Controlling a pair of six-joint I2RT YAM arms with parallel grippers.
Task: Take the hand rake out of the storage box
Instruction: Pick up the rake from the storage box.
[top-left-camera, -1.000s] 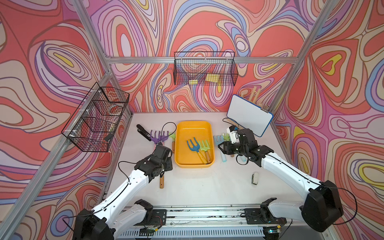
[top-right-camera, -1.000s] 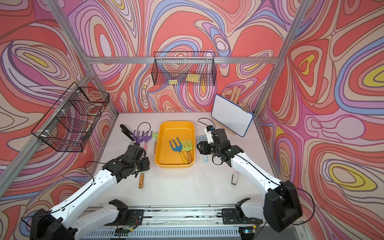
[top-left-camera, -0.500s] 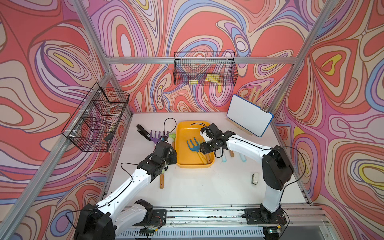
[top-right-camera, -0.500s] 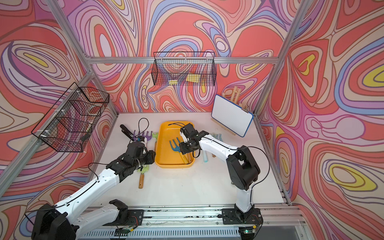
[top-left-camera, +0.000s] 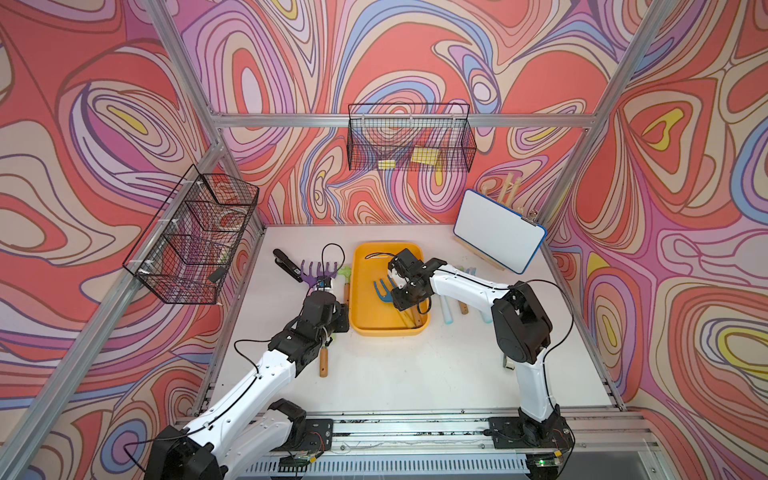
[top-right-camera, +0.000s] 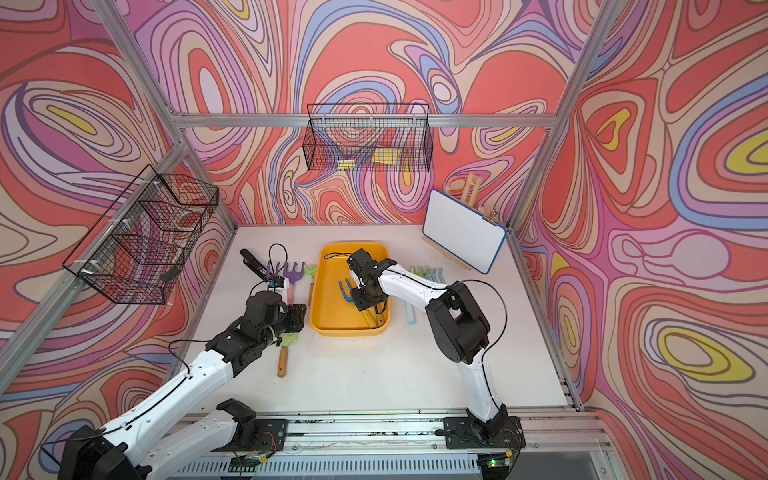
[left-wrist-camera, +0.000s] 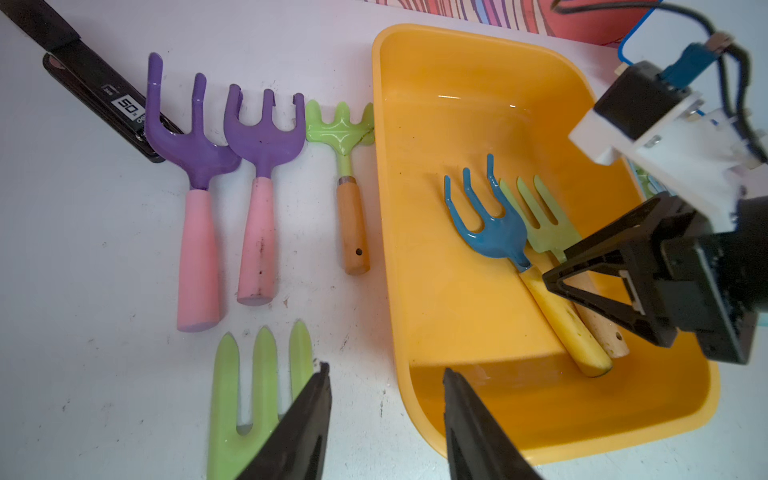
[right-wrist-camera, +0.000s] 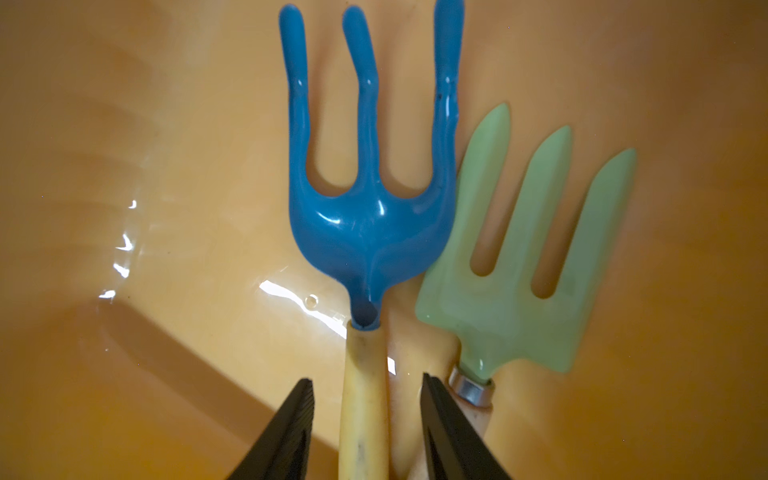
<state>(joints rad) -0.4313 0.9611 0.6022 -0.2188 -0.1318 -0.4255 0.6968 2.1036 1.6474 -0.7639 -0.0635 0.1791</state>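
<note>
The storage box (top-left-camera: 370, 316), a shallow yellow-orange tray, sits on the white table (top-left-camera: 395, 374) between the two arms. Inside it we see the blue hand rake (right-wrist-camera: 365, 232) lying on the floor of the box. Its three curved tines point toward the far wall and its pale yellow handle runs toward the near rim. A pale green hand fork (right-wrist-camera: 511, 299) lies alongside it, the two heads touching. The right hand (right-wrist-camera: 365, 382) reaches into the box and straddles the rake's handle just behind the head. Its jaws stand partly apart, with a gap between each finger and the handle, so nothing is gripped. The left hand (left-wrist-camera: 384, 370) is outside the box, just beside its near left corner, its jaws likewise parted with nothing between them. In the left wrist view one of its fingers overlaps a tine of a second green fork (left-wrist-camera: 257, 399) lying on the table. To the left of the box we note a purple rake (left-wrist-camera: 191, 149) with a pink handle, a second purple rake (left-wrist-camera: 264, 141) beside it, a small green rake (left-wrist-camera: 343, 133) with a wooden handle, and a black stapler (left-wrist-camera: 95, 87).
</note>
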